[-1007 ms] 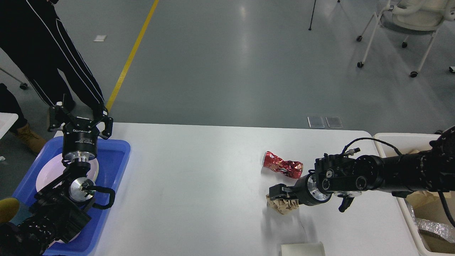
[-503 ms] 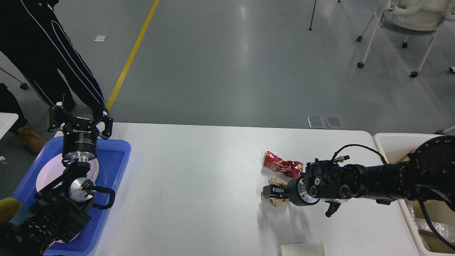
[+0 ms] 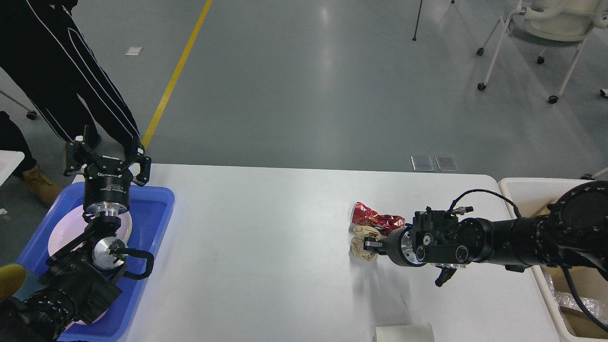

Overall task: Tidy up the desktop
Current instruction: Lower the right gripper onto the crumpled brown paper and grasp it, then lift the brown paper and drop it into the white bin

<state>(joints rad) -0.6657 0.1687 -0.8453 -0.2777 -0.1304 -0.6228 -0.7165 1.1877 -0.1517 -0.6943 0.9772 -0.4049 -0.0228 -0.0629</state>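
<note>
Nearest, at the desk's (image 3: 266,266) front edge, a white roll (image 3: 403,332) lies partly cut off. Toward the right edge, the right hand (image 3: 366,244) grasps a crumpled brown paper wad (image 3: 362,240), lifted or resting cannot be told, just beside a crushed red can (image 3: 377,220). Beyond the right edge stands a cream bin (image 3: 522,187) holding scraps. At the left edge, the left hand (image 3: 105,159) hangs released, fingers spread, above a blue tray (image 3: 159,209) bearing a white plate (image 3: 59,235). Judged progress: partial; wad, can and roll remain to be cleared.
</note>
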